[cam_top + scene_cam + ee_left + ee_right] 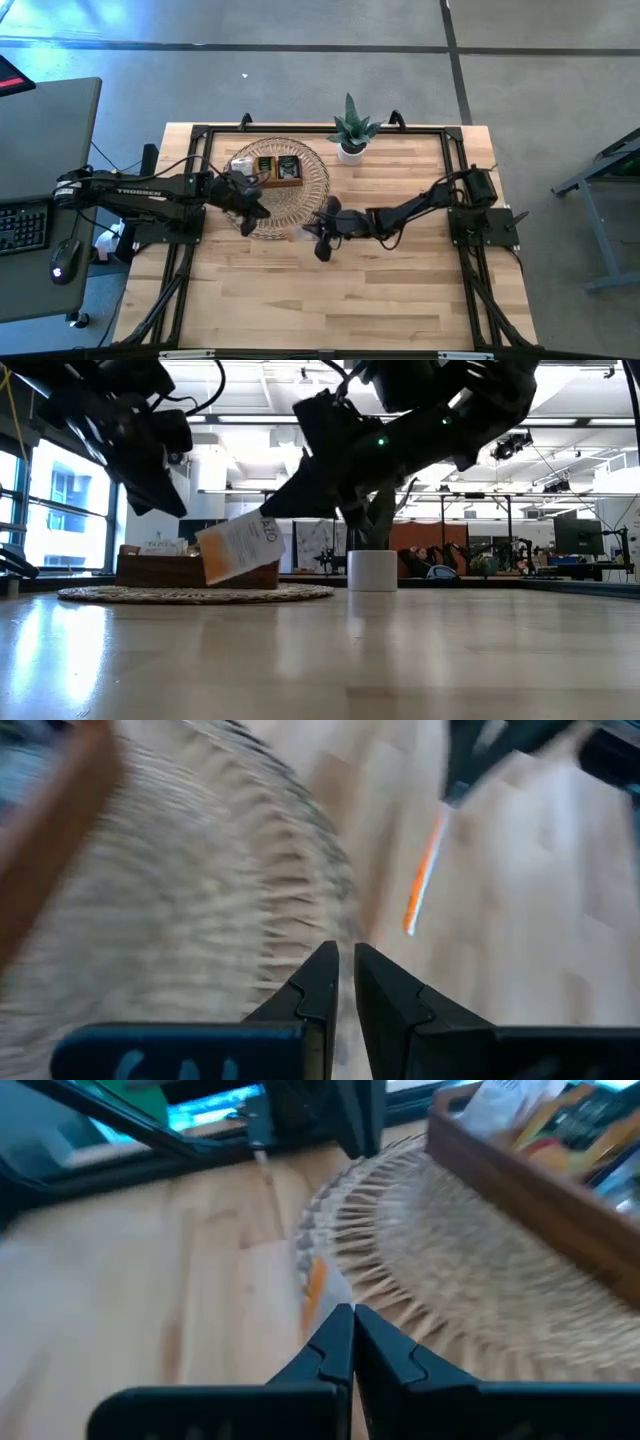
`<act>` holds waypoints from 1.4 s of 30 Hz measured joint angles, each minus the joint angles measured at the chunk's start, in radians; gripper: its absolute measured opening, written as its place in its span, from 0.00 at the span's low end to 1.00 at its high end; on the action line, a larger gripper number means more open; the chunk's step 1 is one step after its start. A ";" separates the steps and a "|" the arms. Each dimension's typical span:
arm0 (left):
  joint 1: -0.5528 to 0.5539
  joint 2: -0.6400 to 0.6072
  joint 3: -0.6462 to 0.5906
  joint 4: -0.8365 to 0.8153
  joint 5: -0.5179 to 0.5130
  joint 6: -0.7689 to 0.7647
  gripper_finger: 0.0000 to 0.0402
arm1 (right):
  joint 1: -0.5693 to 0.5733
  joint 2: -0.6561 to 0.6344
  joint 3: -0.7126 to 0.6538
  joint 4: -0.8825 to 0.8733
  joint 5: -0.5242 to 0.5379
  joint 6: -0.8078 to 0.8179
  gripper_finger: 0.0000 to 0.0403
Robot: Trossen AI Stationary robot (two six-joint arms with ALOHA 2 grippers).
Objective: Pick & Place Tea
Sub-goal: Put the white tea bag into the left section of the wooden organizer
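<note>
Gripping, high view: right gripper [322,232] sits low at the near edge of the round woven mat [300,205]; the sachet it holds sticks out left of its fingertips here.
Left arm, high view: left gripper [247,208] hangs over the mat, just beside the wooden tray [277,182].
Tea in tray, high view: a few sachets [287,166] show in the compartments; count unclear.
Other, high view: potted plant [351,130] at the far edge of the table [400,300], not involved.
Low view: orange-and-white sachet [240,546] hangs tilted, clear of the tabletop, pinched at its upper corner by the right gripper; it is in front of the tray, not in it.
Left wrist view: own fingers nearly together, nothing between them; the sachet shows edge-on beyond the mat's rim.
Right wrist view: own fingers closed tight on the sachet, right at the mat's fringe.
Progress, judged: pick done for this one sachet, place left; how many sachets remain is not visible.
</note>
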 joint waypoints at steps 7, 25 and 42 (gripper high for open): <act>0.000 0.000 0.000 0.053 -0.098 0.058 0.09 | -0.062 0.000 0.037 -0.047 -0.055 -0.135 0.00; 0.000 0.145 0.036 0.317 0.010 0.272 0.35 | -0.160 -0.004 0.165 -0.157 -0.259 -0.289 0.00; 0.000 0.214 0.106 0.216 -0.081 0.308 0.51 | -0.175 -0.004 0.175 -0.160 -0.345 -0.290 0.00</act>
